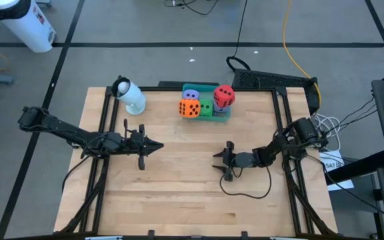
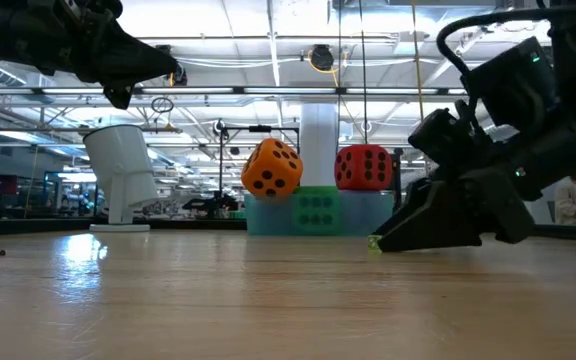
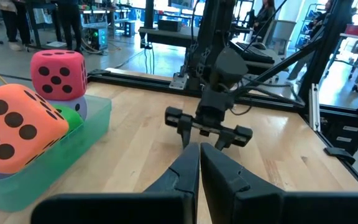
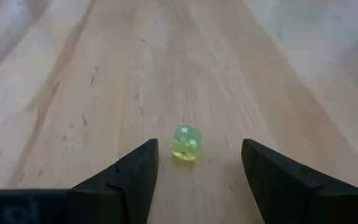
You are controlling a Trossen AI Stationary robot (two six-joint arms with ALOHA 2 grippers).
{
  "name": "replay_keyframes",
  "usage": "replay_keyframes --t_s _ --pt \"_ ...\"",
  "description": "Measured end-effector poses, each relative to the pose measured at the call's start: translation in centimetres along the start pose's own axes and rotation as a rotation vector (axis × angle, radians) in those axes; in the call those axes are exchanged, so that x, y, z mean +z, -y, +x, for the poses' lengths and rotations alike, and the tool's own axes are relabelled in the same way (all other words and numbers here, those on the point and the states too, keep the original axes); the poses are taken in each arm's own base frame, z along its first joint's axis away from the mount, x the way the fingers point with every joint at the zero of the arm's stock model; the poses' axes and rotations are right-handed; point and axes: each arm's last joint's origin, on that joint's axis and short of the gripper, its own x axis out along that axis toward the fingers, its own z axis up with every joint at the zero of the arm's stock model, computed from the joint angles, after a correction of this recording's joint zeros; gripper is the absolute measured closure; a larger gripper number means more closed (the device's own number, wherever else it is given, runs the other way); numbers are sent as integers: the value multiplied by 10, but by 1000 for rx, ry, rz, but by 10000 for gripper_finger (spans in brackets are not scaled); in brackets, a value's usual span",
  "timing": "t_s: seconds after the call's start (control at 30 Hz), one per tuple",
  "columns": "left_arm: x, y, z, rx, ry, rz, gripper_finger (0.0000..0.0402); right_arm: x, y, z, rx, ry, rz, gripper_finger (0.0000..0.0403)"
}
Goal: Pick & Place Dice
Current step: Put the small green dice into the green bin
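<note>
A small translucent yellow-green die (image 4: 187, 143) lies on the bare wood, a little right of the table's middle. My right gripper (image 4: 197, 149) is low over the table, open, with one finger on either side of the die and touching neither side; in the low view the die (image 2: 375, 243) shows at the fingertips. Large soft dice sit in a teal tray (image 1: 223, 117) at the far middle: an orange one (image 1: 189, 109) tilted, a green one (image 1: 206, 108), a light purple one (image 1: 191, 93) and a red one (image 1: 224, 97) on top. My left gripper (image 1: 160, 147) hovers shut, left of centre.
A white cylinder-shaped object (image 1: 131, 97) stands at the far left of the table. A black cable (image 1: 245, 190) loops on the wood near my right gripper. A black flat device (image 1: 272, 80) lies beyond the far right corner. Bare wood spreads across the near half.
</note>
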Motion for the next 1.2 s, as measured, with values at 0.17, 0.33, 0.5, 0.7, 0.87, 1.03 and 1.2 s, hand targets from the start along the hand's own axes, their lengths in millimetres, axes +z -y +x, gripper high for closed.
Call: replay_keyframes --t_s 0.17,0.33,0.5,0.7,0.87,1.03,1.2 --pt "0 0 0 0 0 0 378 -8 4 7 30 -7 39 178" --pt "0 0 0 0 0 0 378 -10 6 9 34 -19 38 183" --pt "0 0 0 0 0 1 378 -10 7 8 35 -31 44 215" --pt "0 0 0 0 0 0 378 -10 8 8 28 -45 43 273" --pt "0 0 0 0 0 0 378 -10 8 8 29 -45 50 346" --pt "0 0 0 0 0 0 378 -8 7 8 36 -27 57 361" --pt "0 0 0 0 0 0 378 8 8 1 54 28 5 361"
